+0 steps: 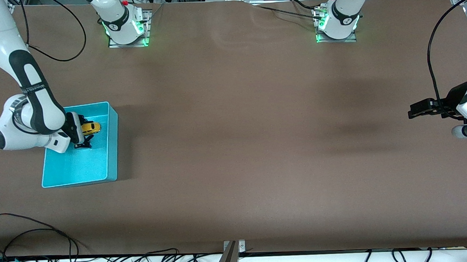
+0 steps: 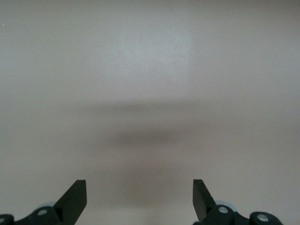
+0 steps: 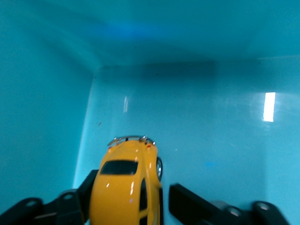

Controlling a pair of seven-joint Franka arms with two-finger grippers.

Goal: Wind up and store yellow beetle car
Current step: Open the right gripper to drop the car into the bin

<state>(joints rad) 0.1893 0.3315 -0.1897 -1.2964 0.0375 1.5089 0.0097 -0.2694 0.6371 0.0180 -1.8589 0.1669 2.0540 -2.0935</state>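
The right gripper (image 1: 84, 136) is lowered into the rectangular turquoise plastic bin (image 1: 113, 142) at the right arm's end of the table. Between its parted jaws the small rounded yellow beetle car (image 3: 125, 183) with dark windows is seen, against one finger (image 3: 89, 187) and apart from the other, which stands just beside it; whether the car rests on the bin's floor cannot be told. The left gripper (image 2: 139, 199) waits over the bare brown table (image 1: 234, 154) at the left arm's end, its jaws spread wide with nothing between them.
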